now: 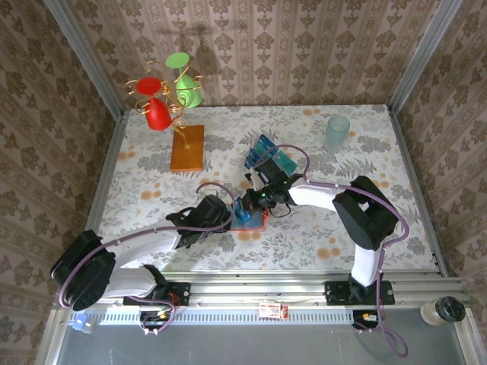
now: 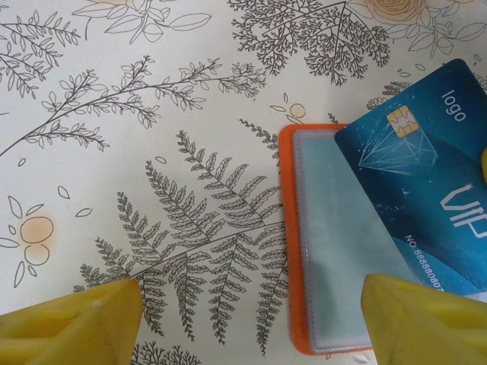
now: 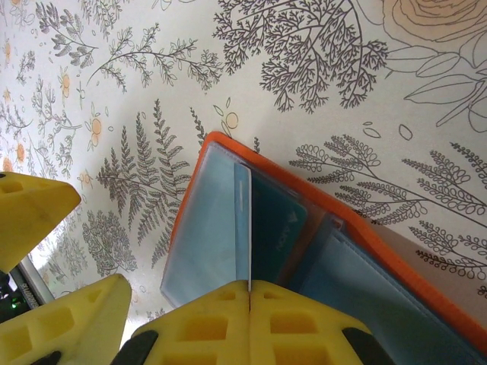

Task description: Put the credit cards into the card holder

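The orange-red card holder (image 2: 288, 243) lies open on the flowered tablecloth, its clear sleeves facing up. My right gripper (image 3: 249, 286) is shut on a blue VIP card (image 2: 426, 175), whose front edge sits in or over a sleeve of the card holder (image 3: 365, 232). My left gripper (image 2: 251, 293) is open and straddles the holder's left edge, one yellow finger (image 2: 426, 319) over the sleeve and the other over bare cloth. From above, both grippers meet at the card holder (image 1: 255, 225). More blue and teal credit cards (image 1: 268, 156) lie in a loose pile behind it.
An orange-brown board (image 1: 187, 147) carries a wire stand with red and green cups at the back left. A translucent teal cup (image 1: 337, 131) stands at the back right. Patterned walls close in three sides of the table.
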`<state>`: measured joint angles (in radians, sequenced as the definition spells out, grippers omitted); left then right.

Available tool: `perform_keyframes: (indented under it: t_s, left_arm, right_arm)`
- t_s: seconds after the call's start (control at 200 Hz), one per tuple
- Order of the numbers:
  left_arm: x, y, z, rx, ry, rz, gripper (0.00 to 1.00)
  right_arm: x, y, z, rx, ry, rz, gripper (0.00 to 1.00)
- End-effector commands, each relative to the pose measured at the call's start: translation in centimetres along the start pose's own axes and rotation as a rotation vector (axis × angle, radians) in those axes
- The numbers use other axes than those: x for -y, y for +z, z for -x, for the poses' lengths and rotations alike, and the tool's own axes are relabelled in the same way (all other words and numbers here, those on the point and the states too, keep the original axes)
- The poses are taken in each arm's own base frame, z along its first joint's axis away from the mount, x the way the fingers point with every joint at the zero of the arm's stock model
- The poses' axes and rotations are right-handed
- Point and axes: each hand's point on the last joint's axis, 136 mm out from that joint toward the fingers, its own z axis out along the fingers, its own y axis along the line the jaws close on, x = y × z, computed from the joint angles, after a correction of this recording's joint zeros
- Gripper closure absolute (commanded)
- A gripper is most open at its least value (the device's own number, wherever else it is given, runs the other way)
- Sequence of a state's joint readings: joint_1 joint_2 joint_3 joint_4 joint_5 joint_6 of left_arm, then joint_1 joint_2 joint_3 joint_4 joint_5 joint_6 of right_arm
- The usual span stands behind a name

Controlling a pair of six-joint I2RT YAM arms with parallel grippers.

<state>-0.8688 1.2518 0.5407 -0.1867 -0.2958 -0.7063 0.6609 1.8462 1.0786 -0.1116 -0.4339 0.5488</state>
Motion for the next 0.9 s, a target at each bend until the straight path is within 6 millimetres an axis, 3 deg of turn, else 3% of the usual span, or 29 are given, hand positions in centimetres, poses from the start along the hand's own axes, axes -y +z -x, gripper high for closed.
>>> perform_keyframes:
  t_s: [0.0,0.335,0.56,0.72,0.895]
  left_arm:
    - [0.7,0.3,1.0,0.010,0.027,-0.006,0.23]
    - [-0.1,2.1,-0.5,-0.034,0.057,0.037,0.23]
    - [-0.8,2.7,-1.7,-0.058,0.054,0.065,0.22]
    - [-1.2,2.7,-1.9,-0.058,0.043,0.076,0.23]
    - [-1.2,2.6,-1.7,-0.050,0.033,0.078,0.23]
  right_arm:
    - [0.5,0.2,-0.7,-0.038,-0.002,-0.013,1.00]
    - [-0.1,-0.9,-0.4,-0.016,-0.004,-0.011,1.00]
    - [-1.3,-3.9,0.8,0.064,0.005,0.019,1.00]
    - [-1.3,-5.6,1.4,0.152,0.069,0.021,1.00]
    - [-0.6,-5.7,1.2,0.267,0.191,0.053,1.00]
